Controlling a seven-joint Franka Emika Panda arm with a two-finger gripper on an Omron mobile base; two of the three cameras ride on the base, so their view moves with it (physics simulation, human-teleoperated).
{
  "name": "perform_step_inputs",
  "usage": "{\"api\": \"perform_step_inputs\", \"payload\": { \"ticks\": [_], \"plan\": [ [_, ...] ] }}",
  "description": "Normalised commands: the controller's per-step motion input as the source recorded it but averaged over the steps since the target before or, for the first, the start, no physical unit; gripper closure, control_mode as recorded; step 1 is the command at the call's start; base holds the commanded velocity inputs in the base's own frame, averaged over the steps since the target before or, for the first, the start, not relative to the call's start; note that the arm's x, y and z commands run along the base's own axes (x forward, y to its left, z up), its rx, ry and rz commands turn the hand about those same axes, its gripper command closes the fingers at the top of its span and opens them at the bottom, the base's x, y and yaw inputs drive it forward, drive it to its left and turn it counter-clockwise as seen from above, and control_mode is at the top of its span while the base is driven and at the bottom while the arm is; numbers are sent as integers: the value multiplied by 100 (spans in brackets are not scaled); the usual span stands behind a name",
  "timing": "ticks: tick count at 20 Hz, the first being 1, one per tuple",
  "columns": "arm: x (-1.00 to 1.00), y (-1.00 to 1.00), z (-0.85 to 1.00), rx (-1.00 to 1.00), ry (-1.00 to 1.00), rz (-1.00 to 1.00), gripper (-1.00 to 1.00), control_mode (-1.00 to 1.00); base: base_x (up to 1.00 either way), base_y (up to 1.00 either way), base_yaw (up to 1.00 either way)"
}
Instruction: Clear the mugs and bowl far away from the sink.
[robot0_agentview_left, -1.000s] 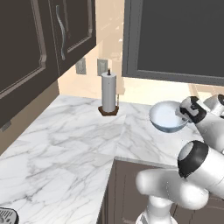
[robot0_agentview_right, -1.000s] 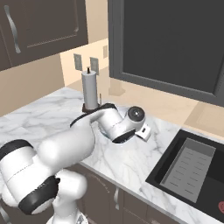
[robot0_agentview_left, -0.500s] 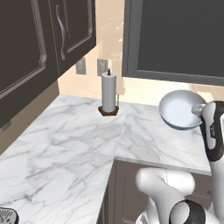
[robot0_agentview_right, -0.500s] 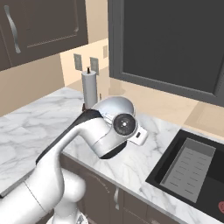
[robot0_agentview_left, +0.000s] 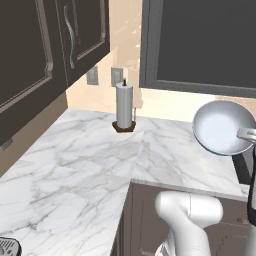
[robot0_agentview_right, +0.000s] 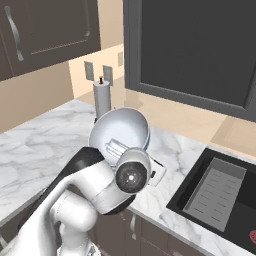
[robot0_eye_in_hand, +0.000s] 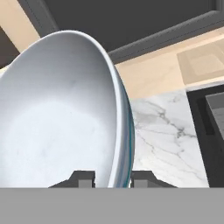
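- One bowl (robot0_eye_in_hand: 61, 113) is off the counter (robot0_agentview_left: 85, 160), tipped up on edge, with its whitish inside facing the left base camera.
- Gripper (robot0_eye_in_hand: 113, 178): in the hand view the two dark finger tips sit either side of the bowl's rim wall, one on the inner face and one on the outer. Claw is clenched on the rim, grasping the bowl.
- Position: in the right base view the bowl (robot0_agentview_right: 120, 135) hangs above the marble just in front of the paper towel roll (robot0_agentview_right: 102, 99), well to the left of the sink (robot0_agentview_right: 220, 195). In the left base view the bowl (robot0_agentview_left: 222, 127) is at the right side, above the counter edge.
- Handling, judged: rigid glossy ware, probably ceramic-like, so stiff but breakable if dropped or knocked on stone. Smooth glaze looks slippery; a pinch on one point of a thin rim leaves the wide body cantilevered, so it may swing or rotate in the grip. Slow moves and a low set-down seem wise.
- Best hold, judged: the rim wall, as taken now; the body is too wide to span.
- Contents: bowl interior is bare, nothing to spill while tilted.
- Sink basin: holds a ribbed grey tray insert (robot0_agentview_right: 216, 192); no dishes visible on it. A small red item shows at the basin's lower right corner; cannot identify it.
- Risk, judged: bowl edge passes near the paper towel roll; keep clearance when lowering.
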Motion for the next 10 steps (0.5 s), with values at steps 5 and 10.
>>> {"api": "perform_step_inputs", "payload": {
  "ticks": [5,10],
  "plan": [
    [0,0,0,0,-4,0,100,-100,0,0,0],
    [-46,5,34,2,-18,0,100,-100,0,0,0]
  ]
}}
